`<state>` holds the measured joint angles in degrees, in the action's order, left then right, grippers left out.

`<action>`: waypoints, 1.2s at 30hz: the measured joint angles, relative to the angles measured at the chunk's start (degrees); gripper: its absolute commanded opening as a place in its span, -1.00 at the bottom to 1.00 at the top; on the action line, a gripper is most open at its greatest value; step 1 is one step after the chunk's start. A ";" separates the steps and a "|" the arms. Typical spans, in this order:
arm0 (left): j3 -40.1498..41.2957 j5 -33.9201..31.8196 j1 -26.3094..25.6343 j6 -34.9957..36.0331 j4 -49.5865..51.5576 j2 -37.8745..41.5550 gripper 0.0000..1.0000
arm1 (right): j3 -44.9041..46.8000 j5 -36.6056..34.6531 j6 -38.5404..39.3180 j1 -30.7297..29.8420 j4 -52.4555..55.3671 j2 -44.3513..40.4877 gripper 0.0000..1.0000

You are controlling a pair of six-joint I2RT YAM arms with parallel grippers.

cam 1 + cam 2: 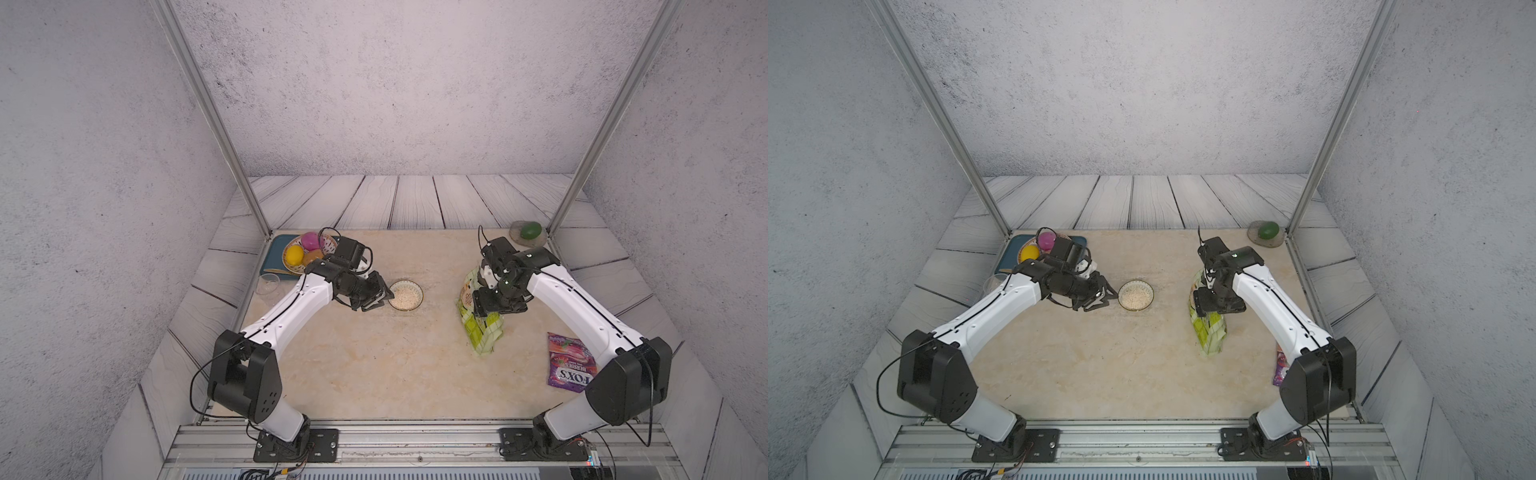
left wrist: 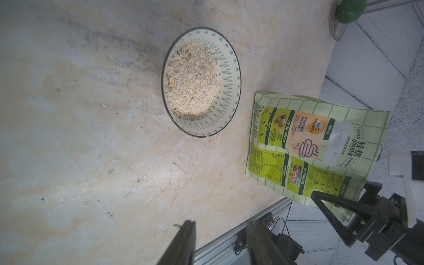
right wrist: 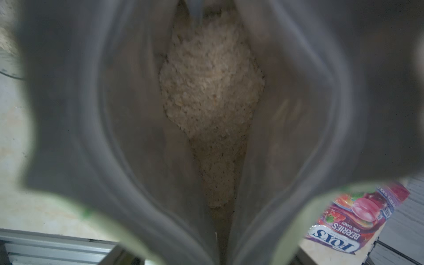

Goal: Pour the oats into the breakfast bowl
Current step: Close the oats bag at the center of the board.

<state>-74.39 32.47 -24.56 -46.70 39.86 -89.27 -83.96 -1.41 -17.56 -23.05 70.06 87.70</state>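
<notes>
You can count the pouring as practically done, as far as I can judge. The small round white bowl (image 1: pixel 405 295) with the fine dark line pattern inside stands in the middle of the beige marbled table (image 1: pixel 374 374), and a good heap of pale oat flakes (image 2: pixel 192 80) fills it to about the middle of its wall. The tall yellow-green plastic oat bag (image 1: pixel 482 328) stands on its base on the table, well apart from the bowl, mouth up. The right wrist view looks down into that open mouth, where more oats (image 3: pixel 211 91) lie at the bottom. The right gripper (image 1: pixel 484 309) is at the top of the bag, but I cannot tell whether its jaws pinch the edge or stand free of it. The left gripper (image 1: pixel 380 297) is in the air to the left of the bowl, well above its rim, jaws partly spread and with nothing between them. A few stray flakes (image 2: pixel 133 189) lie on the table. What is left, I think, is only to let go of the bag, if it is held, without tipping it, and to take both arms away.
</notes>
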 measured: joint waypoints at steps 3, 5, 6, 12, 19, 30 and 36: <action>0.00 0.26 0.00 0.00 -0.15 0.00 -0.16 | -4.07 -0.90 0.00 0.07 0.00 2.01 0.61; 0.00 0.31 0.00 0.00 -0.20 0.00 -0.17 | -8.41 -1.77 0.13 0.24 0.55 4.83 0.45; 0.00 0.31 0.00 0.00 -0.20 0.00 -0.17 | -10.36 -2.10 0.26 0.39 0.79 6.34 0.22; -0.02 0.31 0.00 0.02 -0.13 0.00 -0.17 | -16.24 -1.92 1.33 0.79 2.75 11.45 -0.26; -0.04 0.33 0.00 0.02 -0.04 0.00 -0.17 | -17.64 -2.21 1.70 0.85 5.79 11.45 0.39; -1.11 0.52 0.00 0.22 0.04 -0.02 -0.18 | -15.54 -2.47 2.97 0.83 5.75 11.39 -0.49; -1.25 0.52 0.00 0.31 0.04 -0.02 -0.19 | -17.29 -4.17 5.18 0.72 7.78 11.45 -1.00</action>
<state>-75.64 32.99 -24.56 -46.39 39.90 -89.30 -101.25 -5.58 -12.38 -22.33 77.84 99.15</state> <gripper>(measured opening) 0.408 0.052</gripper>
